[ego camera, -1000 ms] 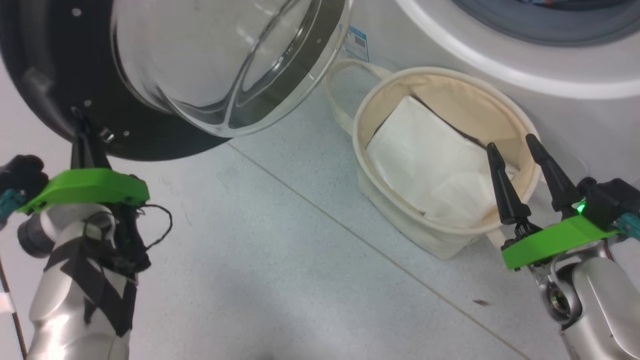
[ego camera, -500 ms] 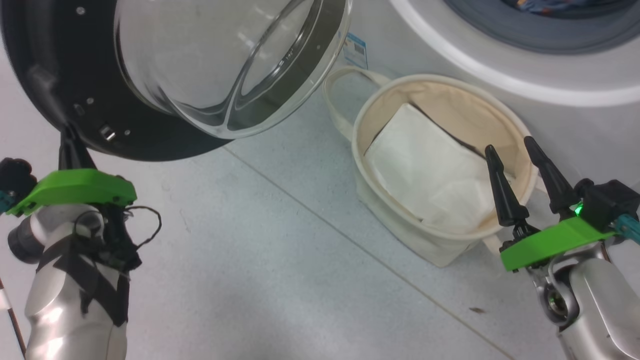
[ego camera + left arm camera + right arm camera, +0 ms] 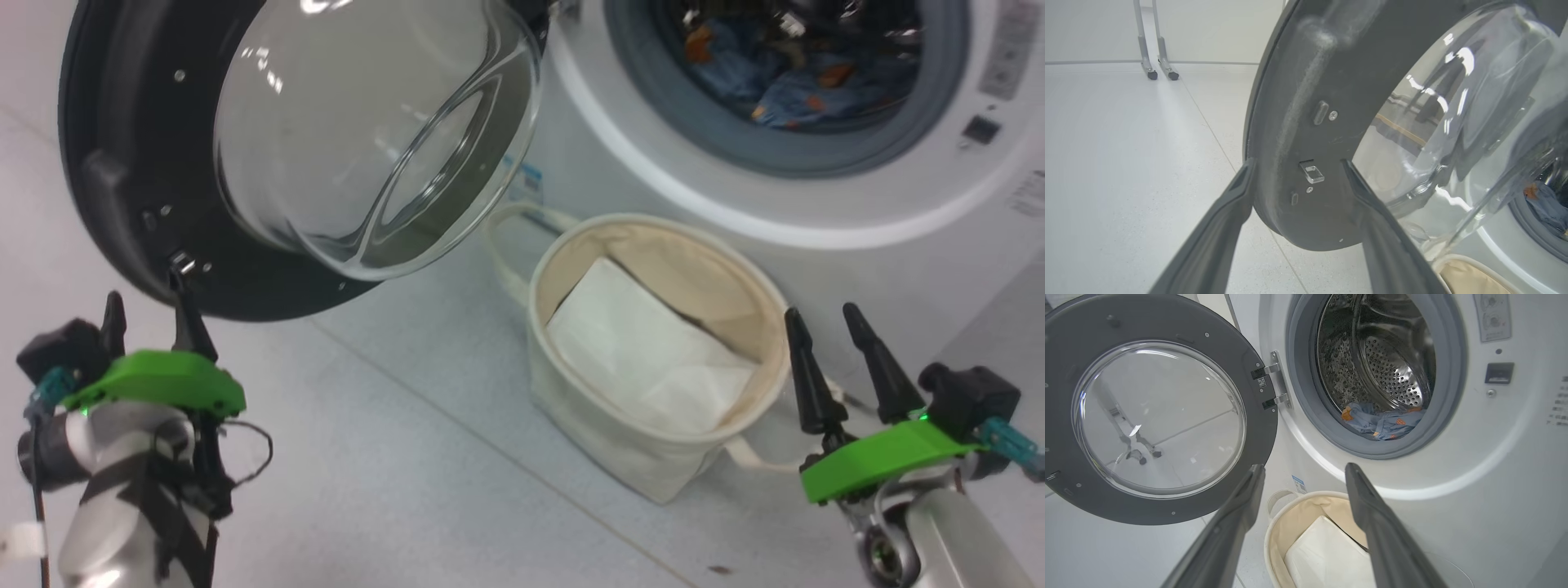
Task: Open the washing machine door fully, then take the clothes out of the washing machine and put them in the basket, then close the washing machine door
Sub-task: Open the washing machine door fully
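The washing machine stands with its door swung wide to the left on its hinge. Blue clothes with orange prints lie in the steel drum, also seen in the right wrist view as clothes. My left gripper is open just under the door's black rim. In the left wrist view, the rim's lower edge sits between the spread fingers of the left gripper. The cream basket stands on the floor below the drum mouth. My right gripper hovers open and empty at its right rim.
A flat white folded sheet lies inside the basket. The door's metal hinge sits left of the drum mouth. Metal frame legs on casters stand far off on the pale tiled floor.
My left gripper has opened and let go of the door's rim. The head camera has tilted up, bringing the drum mouth and clothes into view. The right gripper stays open.
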